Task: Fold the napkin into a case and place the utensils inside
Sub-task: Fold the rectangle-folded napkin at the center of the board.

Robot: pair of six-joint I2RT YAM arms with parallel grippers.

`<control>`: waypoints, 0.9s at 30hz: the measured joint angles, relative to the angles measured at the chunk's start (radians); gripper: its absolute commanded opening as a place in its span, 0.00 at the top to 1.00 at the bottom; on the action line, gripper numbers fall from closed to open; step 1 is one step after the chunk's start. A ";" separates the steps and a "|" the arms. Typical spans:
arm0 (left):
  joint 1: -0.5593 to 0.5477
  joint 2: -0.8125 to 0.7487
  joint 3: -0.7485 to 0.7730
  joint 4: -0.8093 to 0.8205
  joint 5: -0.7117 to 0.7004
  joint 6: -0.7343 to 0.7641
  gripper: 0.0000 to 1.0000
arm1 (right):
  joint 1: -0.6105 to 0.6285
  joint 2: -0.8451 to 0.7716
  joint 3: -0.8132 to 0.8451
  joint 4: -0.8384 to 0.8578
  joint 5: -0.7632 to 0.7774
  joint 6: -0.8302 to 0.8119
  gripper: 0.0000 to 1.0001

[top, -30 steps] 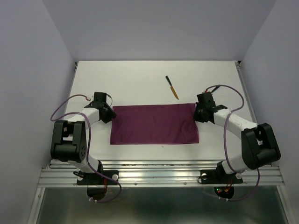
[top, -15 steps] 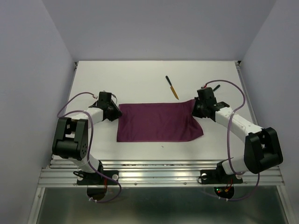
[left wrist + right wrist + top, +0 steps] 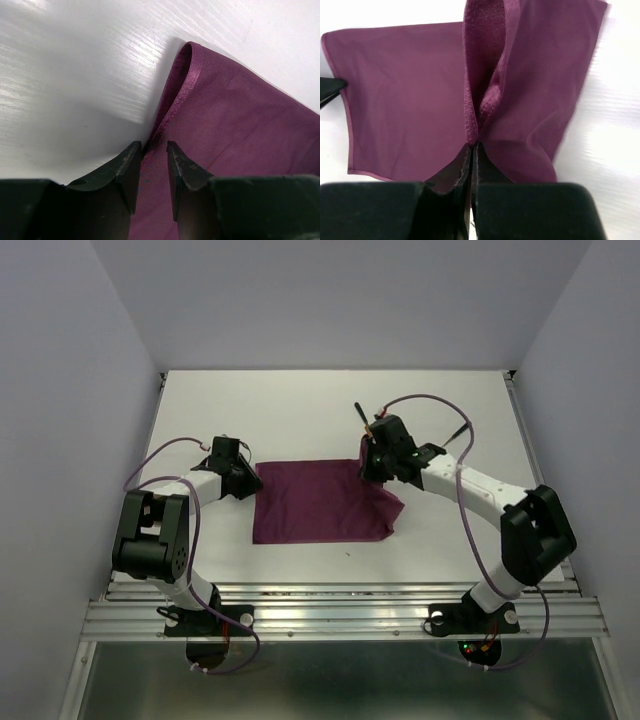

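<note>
1. White table (image 3: pixel 300 410) boxed in by pale lilac walls (image 3: pixel 100 360), seen from overhead. Dark magenta napkin (image 3: pixel 315 508) across the middle, not yet a narrow case: left part flat, right edge raised and doubled back toward the centre. Left gripper (image 3: pixel 247 480) at the upper left corner of the cloth, right gripper (image 3: pixel 372 468) at the lifted right edge. Just behind the right gripper, the black handle of one utensil (image 3: pixel 357 409) poking out, its other end hidden.
2. From the left wrist: fingers (image 3: pixel 127 165) only a narrow gap apart, the hemmed corner of the napkin rising off the table toward that gap but not pinched, with a shadow under the raised fold. Rest of the cloth spreading away to the right.
3. From the right wrist: fingers (image 3: pixel 450 175) pressed tight together on a gathered ridge of the napkin, the hem standing up in a loop just beyond the tips. Below, the remaining cloth spread flat on the white surface.
</note>
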 measured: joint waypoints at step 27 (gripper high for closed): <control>0.000 0.016 0.005 0.023 0.029 -0.002 0.61 | 0.250 0.552 0.532 0.034 -0.113 0.016 0.99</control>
